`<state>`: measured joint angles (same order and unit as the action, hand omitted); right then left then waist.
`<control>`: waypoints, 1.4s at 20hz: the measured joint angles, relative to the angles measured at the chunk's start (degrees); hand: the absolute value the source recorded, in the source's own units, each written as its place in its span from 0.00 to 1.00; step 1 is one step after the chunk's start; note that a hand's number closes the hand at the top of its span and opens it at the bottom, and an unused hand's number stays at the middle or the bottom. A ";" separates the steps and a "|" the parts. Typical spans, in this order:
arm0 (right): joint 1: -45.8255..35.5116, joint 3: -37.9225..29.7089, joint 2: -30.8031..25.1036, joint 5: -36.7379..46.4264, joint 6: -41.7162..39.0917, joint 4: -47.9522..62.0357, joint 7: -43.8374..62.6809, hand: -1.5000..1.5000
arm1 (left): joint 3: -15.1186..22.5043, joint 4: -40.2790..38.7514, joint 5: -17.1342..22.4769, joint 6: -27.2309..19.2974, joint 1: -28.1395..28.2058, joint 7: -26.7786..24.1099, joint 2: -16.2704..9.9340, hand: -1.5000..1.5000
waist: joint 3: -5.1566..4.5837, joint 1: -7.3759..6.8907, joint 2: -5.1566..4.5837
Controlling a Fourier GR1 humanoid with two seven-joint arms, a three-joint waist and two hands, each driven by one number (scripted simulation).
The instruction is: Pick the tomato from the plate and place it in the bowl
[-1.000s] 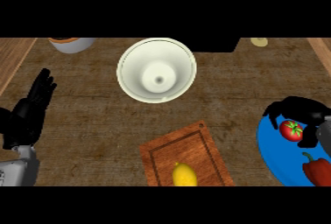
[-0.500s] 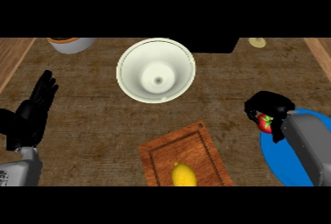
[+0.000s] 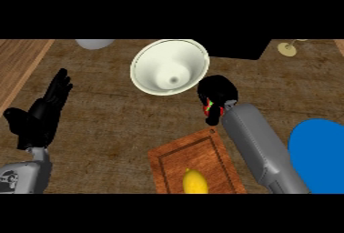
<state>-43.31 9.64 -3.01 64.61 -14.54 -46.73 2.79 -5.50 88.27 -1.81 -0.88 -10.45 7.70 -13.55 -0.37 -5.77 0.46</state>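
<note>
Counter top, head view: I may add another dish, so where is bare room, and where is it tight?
Bare counter lies between the resting left hand, the bowl and the cutting board. Another patch sits right of the bowl, above the blue plate. It is tight where the right hand, shut on the tomato, meets the bowl's rim.

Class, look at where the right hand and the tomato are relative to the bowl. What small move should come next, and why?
Probably carry the right hand a little further up and to the left until it is over the bowl's hollow. Its fingers are curled round the tomato, which sits just beside the white bowl, at its lower right rim, not yet above the inside. Opening now would likely miss.
</note>
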 measured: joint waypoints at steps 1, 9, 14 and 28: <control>-1.40 0.46 0.64 -0.47 0.79 -0.59 3.51 1.00 | 0.40 -0.20 -0.11 0.05 -0.33 0.02 0.26 0.50 | 0.04 -0.53 -0.06; -14.92 5.72 2.67 -2.38 10.31 -8.25 30.86 1.00 | 1.77 -1.60 -0.56 0.70 -2.88 0.53 0.68 0.50 | 0.13 -2.61 0.21; -23.87 10.45 2.91 -5.65 15.23 -11.59 48.21 1.00 | 1.74 -2.58 -0.82 0.50 -3.63 0.07 0.84 0.50 | 0.11 -2.60 -0.16; -33.17 20.56 2.60 -18.15 29.64 -2.85 57.43 1.00 | 0.06 -2.59 -1.17 -0.76 -3.03 -0.21 0.51 0.50 | 0.21 0.68 -1.18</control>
<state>-76.48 30.20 -0.41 46.47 15.10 -49.58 60.21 -5.43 85.68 -2.99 -1.64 -13.48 7.49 -13.04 -0.15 -5.09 -0.72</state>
